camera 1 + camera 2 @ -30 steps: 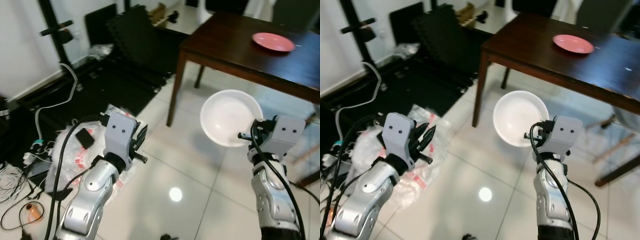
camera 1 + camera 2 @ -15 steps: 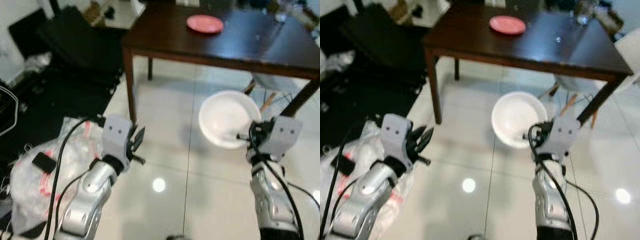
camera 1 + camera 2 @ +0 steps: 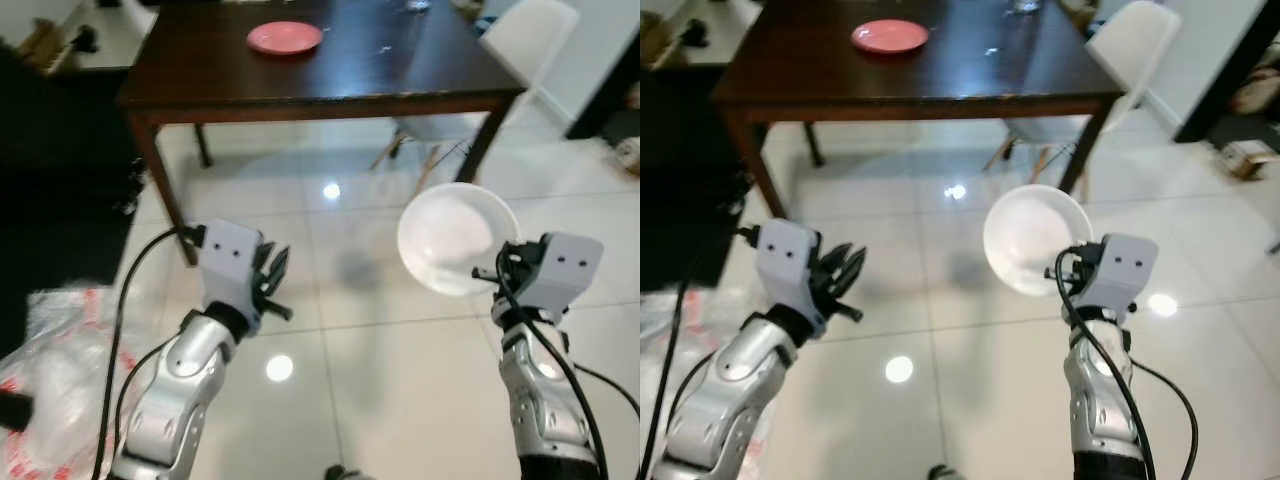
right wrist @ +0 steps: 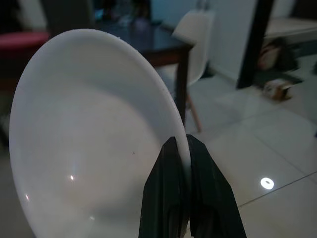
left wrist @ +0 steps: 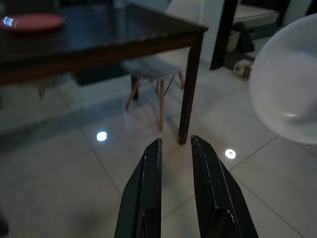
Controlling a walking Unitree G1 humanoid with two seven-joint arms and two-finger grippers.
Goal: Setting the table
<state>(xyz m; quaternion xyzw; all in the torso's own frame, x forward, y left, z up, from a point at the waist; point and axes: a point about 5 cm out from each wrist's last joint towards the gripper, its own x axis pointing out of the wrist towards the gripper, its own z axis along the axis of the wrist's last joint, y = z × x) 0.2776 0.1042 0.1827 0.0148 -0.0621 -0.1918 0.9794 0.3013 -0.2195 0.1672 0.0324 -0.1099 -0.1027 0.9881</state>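
I see the right end effector (image 4: 179,148) pinching the white bowl (image 3: 458,238) by its rim; the left end effector (image 5: 176,146) is empty, slightly spread; the pink plate (image 3: 285,38) lies ahead on the surface (image 3: 200,75).

dark wooden table (image 3: 400,75), pink plate (image 3: 285,38) on it

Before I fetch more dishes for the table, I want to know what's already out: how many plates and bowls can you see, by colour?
Pink plates: 1, the pink plate on the dark table.
White bowls: 1, the white bowl, gripped at its rim by the right hand, over the floor.
Total: 2.
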